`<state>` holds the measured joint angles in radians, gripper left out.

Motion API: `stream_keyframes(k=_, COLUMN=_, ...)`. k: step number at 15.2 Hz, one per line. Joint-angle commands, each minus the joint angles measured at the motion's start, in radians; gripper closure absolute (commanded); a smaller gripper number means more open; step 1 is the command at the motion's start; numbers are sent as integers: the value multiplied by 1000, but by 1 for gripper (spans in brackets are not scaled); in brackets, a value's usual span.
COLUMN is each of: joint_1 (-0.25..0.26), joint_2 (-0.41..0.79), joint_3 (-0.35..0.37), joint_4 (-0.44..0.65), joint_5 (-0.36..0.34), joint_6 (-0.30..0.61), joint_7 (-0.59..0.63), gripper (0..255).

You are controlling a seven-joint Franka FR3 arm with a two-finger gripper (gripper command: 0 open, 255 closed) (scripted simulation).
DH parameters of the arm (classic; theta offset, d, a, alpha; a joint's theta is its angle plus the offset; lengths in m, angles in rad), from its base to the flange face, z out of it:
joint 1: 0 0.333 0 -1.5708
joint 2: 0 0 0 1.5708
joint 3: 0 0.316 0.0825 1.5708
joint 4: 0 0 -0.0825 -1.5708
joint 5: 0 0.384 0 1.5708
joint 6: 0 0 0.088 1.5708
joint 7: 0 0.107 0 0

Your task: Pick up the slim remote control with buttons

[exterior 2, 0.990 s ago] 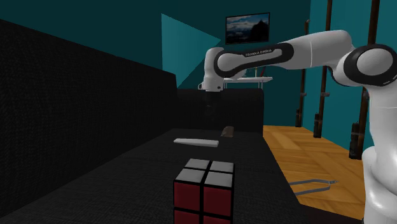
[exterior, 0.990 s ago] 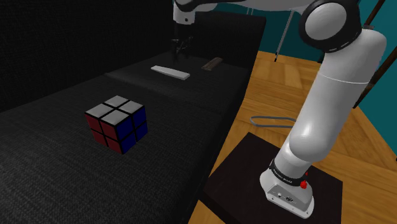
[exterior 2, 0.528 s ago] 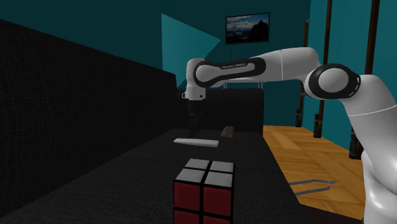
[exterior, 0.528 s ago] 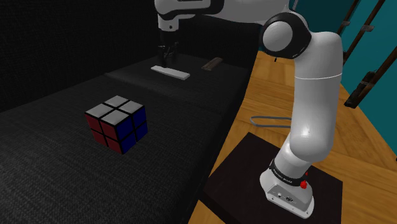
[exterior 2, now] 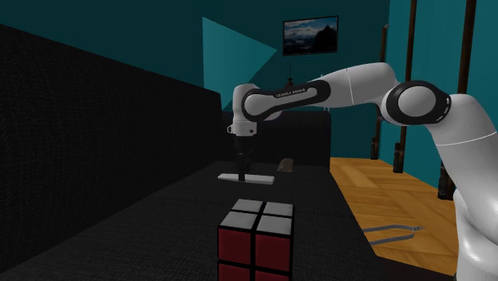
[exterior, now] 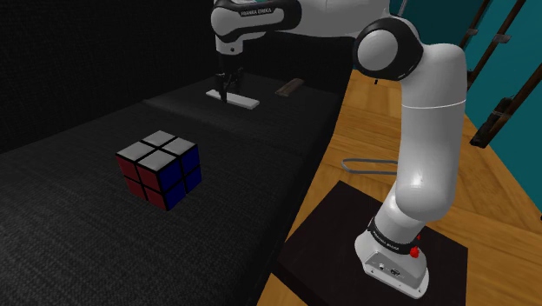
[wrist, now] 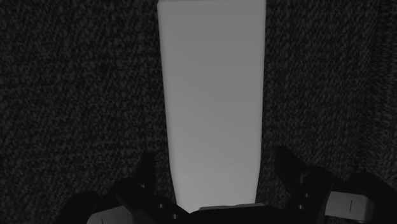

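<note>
- The remote control [exterior: 248, 102], drawn as a plain pale grey slab with no buttons visible, lies flat on the seat of a black sofa [exterior: 78, 226], at the far end from the stand [exterior: 334, 243].
- The gripper [exterior: 228, 89] points straight down over the remote's end toward the shoulder view's left.
- In the second exterior view the gripper [exterior 2: 242, 172] reaches down to the remote [exterior 2: 260, 180].
- In the wrist view the fingers [wrist: 147, 175] are spread apart, one on each side of the remote [wrist: 213, 95]; neither visibly presses its edges, so it is not held.
- A two-by-two puzzle cube [exterior: 159, 169] sits on the seat well apart from the remote, closer to the stand. It has a grey top, with red and blue sides.
- A small brown object [exterior: 289, 87] lies near the remote, on the shoulder view's right.
- A bent wire piece [exterior: 369, 165] lies on the wooden floor [exterior: 382, 113] beside the sofa.
- Change since half a second ago: the gripper has come lower, close onto the remote. One second ago it stood higher and further to the shoulder view's right.
- Remote, cube and brown object have not shifted.
</note>
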<state>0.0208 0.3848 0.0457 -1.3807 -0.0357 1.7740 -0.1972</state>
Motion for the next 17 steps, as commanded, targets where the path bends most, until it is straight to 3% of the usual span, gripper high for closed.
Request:
stream_keyframes(k=1, joint_1=0, joint_2=-1, joint_3=0, joint_4=-7, joint_5=0, joint_6=7, joint_7=0, gripper=255)
stream_keyframes(k=10, joint_1=0, joint_2=-1, joint_3=0, joint_4=-7, joint_5=0, joint_6=6, joint_7=0, gripper=255)
stream_keyframes(k=17, joint_1=1, joint_2=8, joint_3=0, joint_4=101, joint_5=0, joint_6=-92, joint_7=-2, gripper=255)
